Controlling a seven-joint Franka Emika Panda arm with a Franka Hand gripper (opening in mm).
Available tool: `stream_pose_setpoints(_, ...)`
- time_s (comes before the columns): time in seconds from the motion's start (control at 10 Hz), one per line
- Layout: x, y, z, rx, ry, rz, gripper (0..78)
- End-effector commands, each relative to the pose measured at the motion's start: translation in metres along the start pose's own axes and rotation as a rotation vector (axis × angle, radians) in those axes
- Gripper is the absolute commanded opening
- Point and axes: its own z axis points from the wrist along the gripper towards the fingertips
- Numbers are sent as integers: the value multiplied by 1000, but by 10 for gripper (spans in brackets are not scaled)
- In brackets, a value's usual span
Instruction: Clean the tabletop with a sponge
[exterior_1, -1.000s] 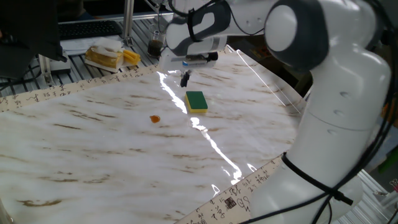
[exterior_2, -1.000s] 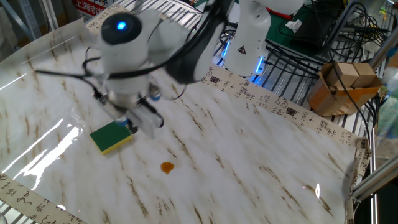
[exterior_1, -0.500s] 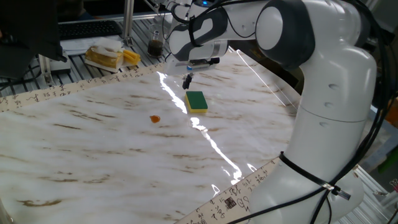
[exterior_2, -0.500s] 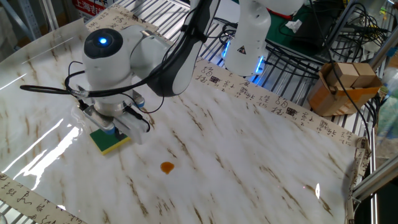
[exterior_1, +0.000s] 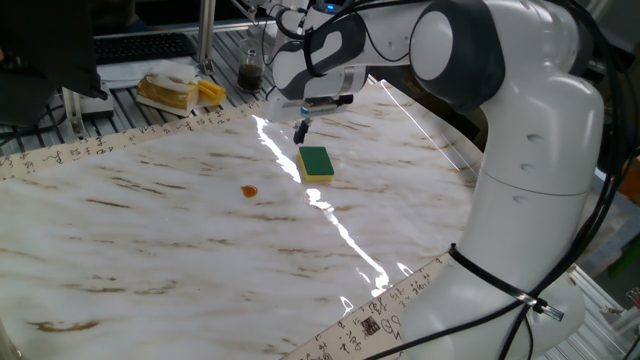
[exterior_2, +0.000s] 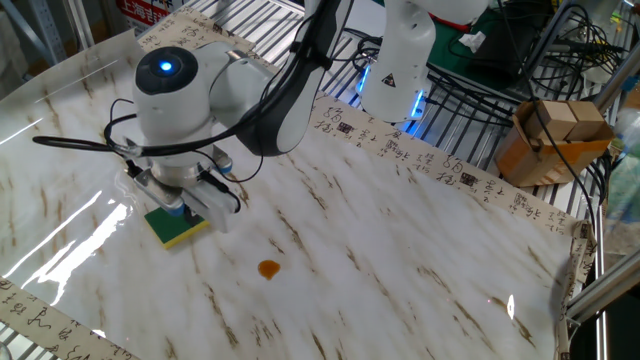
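Note:
The sponge (exterior_1: 316, 163), green on top with a yellow base, lies flat on the white marble-patterned tabletop (exterior_1: 180, 250). My gripper (exterior_1: 300, 131) hangs just behind and above it, pointing down. In the other fixed view my gripper (exterior_2: 188, 203) is right over the sponge (exterior_2: 178, 228) and hides its far part. The fingers are closed and hold nothing. A small orange spot (exterior_1: 249, 190) lies on the tabletop left of the sponge, and it also shows in the other fixed view (exterior_2: 268, 268).
A pale yellow lump in clear wrapping (exterior_1: 170, 92) and a dark jar (exterior_1: 248, 74) sit on the grey slatted bench behind the sheet. The robot's base (exterior_2: 395, 60) and a cardboard box (exterior_2: 555, 135) stand beyond the beige border (exterior_2: 450, 172).
A second ago my gripper was beside the sponge; it has moved over it and come lower. Over the last half second nothing has moved. The sponge has stayed in place.

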Motion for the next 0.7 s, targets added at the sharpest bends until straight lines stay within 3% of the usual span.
stream_pose_setpoints(0.1, -1, 0, -1, 2, -3, 20, 0)
stream_pose_setpoints(0.5, -1, 0, -1, -7, 20, 145, 0)
stream_pose_setpoints(0.7, -1, 0, -1, 7, 61, 200, 0)
